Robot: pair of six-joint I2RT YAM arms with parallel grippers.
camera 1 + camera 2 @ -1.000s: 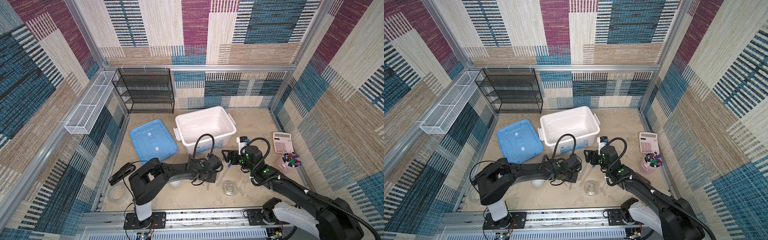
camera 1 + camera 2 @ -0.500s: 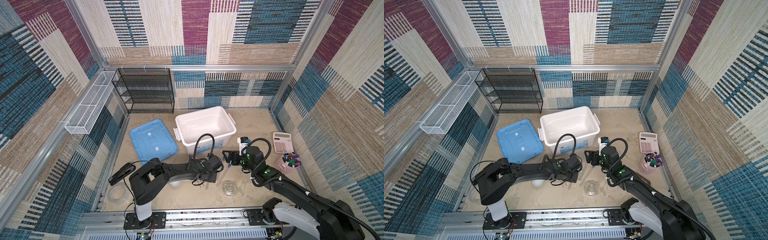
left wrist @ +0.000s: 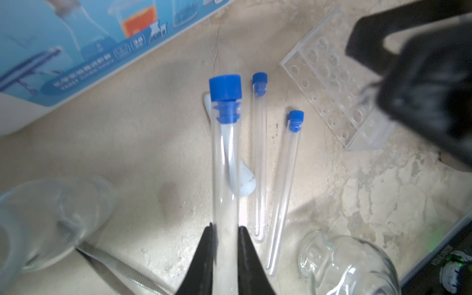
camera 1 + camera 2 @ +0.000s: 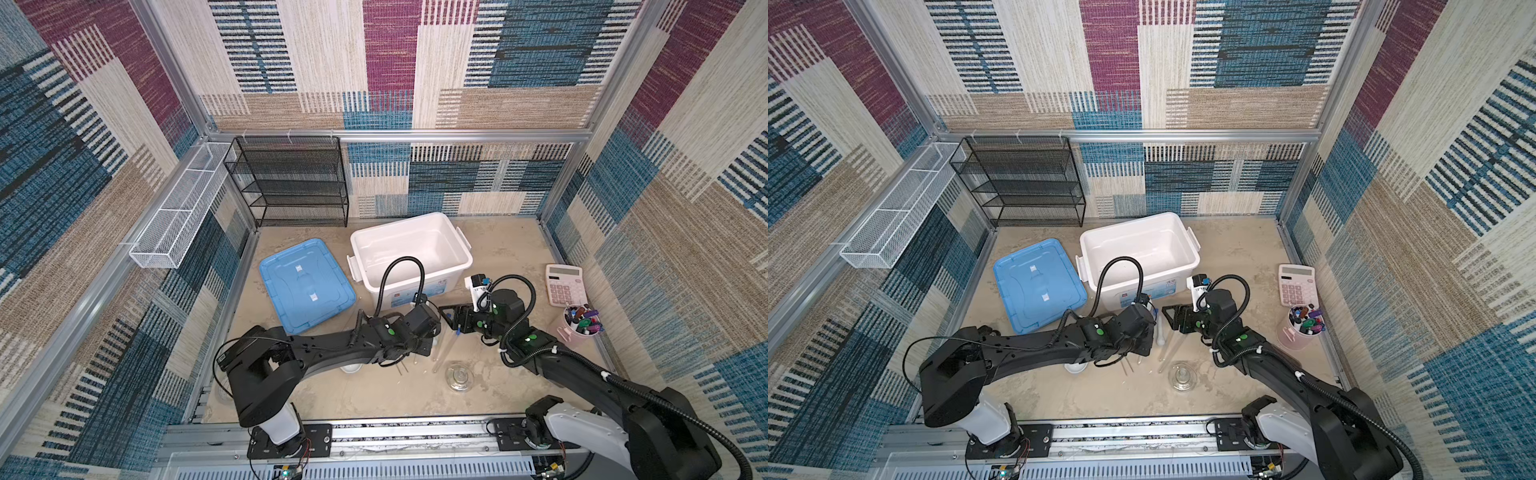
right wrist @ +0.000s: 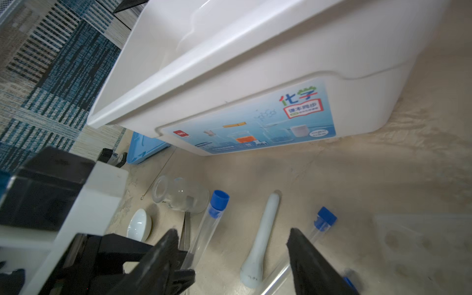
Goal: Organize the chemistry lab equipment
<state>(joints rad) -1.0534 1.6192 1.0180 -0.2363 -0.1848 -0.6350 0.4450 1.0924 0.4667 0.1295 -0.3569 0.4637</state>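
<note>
My left gripper [image 3: 226, 227] is shut on the lower end of a clear blue-capped tube [image 3: 226, 153], which is raised over the white pestle [image 3: 245, 181]. Two more capped tubes [image 3: 259, 153] [image 3: 288, 166] lie on the table beside it. The clear welled tray [image 3: 332, 84] rests past them, under my right gripper [image 5: 232, 231]. That gripper is open, with the pestle [image 5: 263, 229] and a lying tube [image 5: 320, 224] below its jaws. The small white bowl [image 5: 139, 226], metal tweezers [image 3: 115, 268] and thin rod [image 5: 158, 176] lie nearby. Both grippers meet at the table's middle [image 4: 432, 336] [image 4: 446, 316].
The open white bin [image 4: 465, 257] stands just behind the grippers, the blue lid [image 4: 305, 286] to its left. A glass flask [image 4: 459, 376] sits near the front. The pink calculator [image 4: 565, 284] and marker cup [image 4: 579, 328] are at the right, a black rack [image 4: 291, 183] at the back.
My right gripper's jaws look a little narrower than before. The right arm has hardly shifted, and the left has lifted the tube.
</note>
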